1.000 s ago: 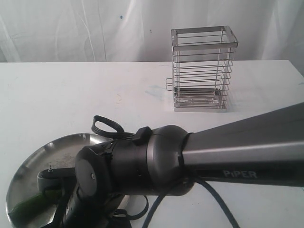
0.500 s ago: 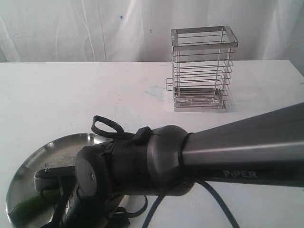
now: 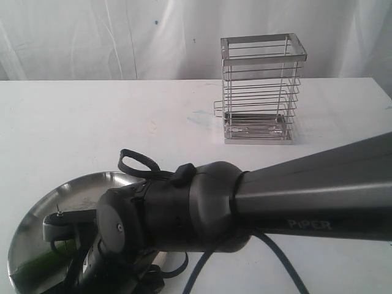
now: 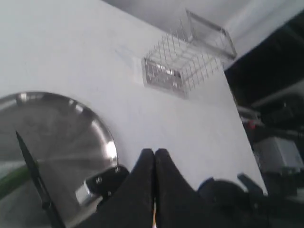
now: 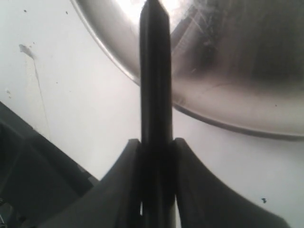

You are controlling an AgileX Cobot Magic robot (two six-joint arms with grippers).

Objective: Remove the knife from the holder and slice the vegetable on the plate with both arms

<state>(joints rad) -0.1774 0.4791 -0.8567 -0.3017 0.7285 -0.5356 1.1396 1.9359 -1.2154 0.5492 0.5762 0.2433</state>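
Observation:
My right gripper is shut on the black knife, whose blade reaches over the rim of the steel plate. In the left wrist view the knife slants over the plate, close to the green vegetable at the frame's edge. In the exterior view the vegetable lies on the plate, with the right gripper just above it. My left gripper is shut and empty, over the table beside the plate. The wire holder stands empty at the back.
The right arm marked PIPER crosses the front of the exterior view and hides much of the plate. The white table runs back to a white curtain. Dark equipment lies beyond the table's edge.
The right gripper's end has edged slightly left over the plate. The vegetable has barely shifted. The holder has not moved.

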